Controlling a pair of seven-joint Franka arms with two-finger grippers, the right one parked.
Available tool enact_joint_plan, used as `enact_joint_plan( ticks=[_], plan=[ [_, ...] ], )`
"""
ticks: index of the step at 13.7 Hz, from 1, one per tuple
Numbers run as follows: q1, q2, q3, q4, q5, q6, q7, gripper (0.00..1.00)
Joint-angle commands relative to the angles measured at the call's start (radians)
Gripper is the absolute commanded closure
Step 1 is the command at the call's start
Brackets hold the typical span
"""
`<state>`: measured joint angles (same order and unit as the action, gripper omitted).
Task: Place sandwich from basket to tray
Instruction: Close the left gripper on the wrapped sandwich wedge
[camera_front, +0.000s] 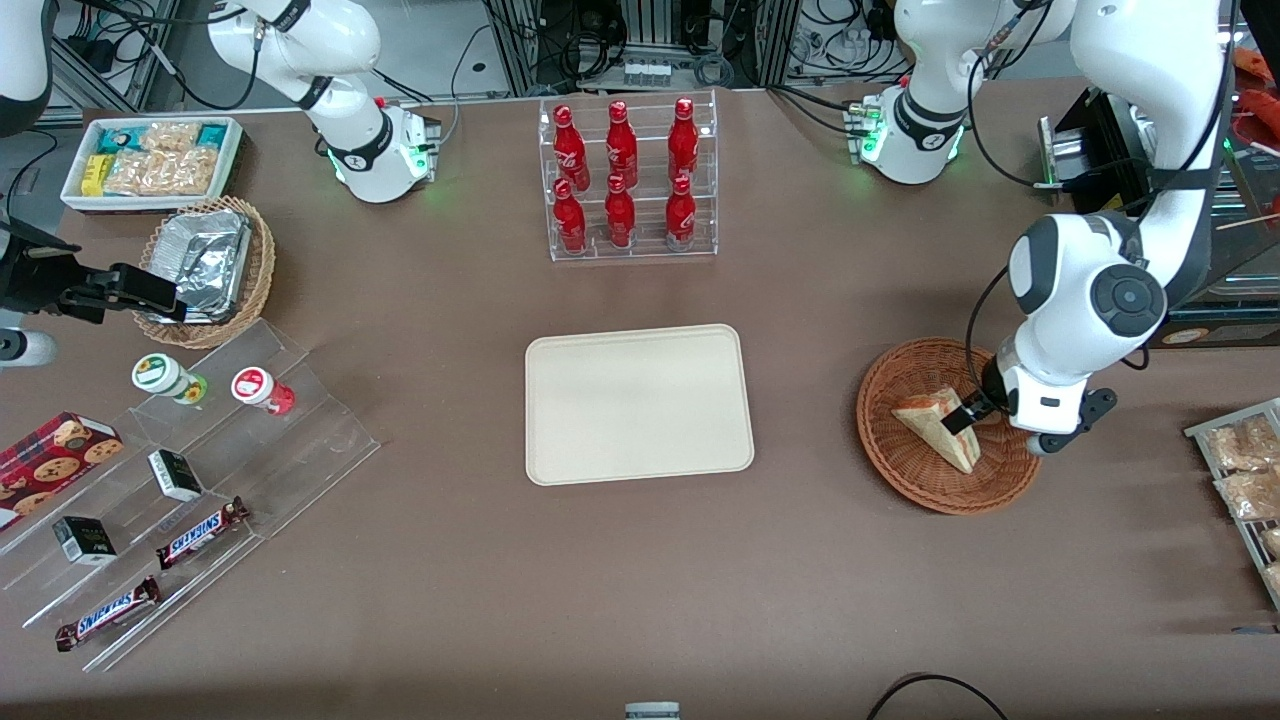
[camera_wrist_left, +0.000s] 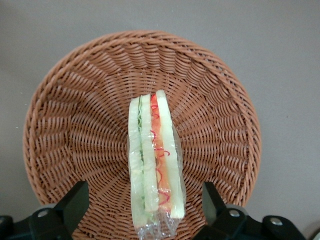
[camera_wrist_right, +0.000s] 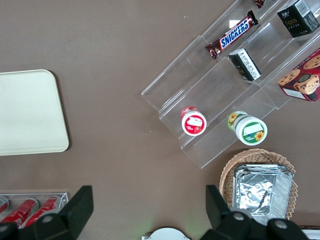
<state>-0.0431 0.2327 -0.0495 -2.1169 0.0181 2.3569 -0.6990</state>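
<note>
Left wrist view shows us the gripper (camera_wrist_left: 142, 210) spread wide, its fingers (camera_wrist_left: 75, 202) straddling the one sandwich (camera_wrist_left: 154, 160) without touching it. It lies in the one basket (camera_front: 905, 375), not yet lifted. We judge everything remains — grasp, carry, release — since the one tray (camera_front: 637, 403) sits bare, well apart.
</note>
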Motion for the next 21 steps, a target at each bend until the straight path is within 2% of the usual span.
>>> enact_joint_plan(
  ticks=[1,13,14,15,16,17,19,21],
  plan=[
    [-0.006,0.002,-0.004,-0.047,0.002,0.067,-0.028,0.0],
    [-0.009,0.077,-0.012,-0.067,0.0,0.154,-0.051,0.0],
    [-0.009,0.079,-0.012,-0.067,0.0,0.154,-0.051,0.09],
    [-0.009,0.079,-0.012,-0.067,0.0,0.154,-0.053,0.41],
    [-0.014,0.079,-0.012,-0.066,0.0,0.153,-0.051,0.8],
    [-0.018,0.077,-0.012,-0.06,0.0,0.145,-0.05,1.0],
    [-0.023,0.068,-0.012,-0.037,0.0,0.134,-0.047,1.0],
    [-0.026,0.053,-0.013,0.032,0.005,0.02,-0.045,1.0]
  ],
)
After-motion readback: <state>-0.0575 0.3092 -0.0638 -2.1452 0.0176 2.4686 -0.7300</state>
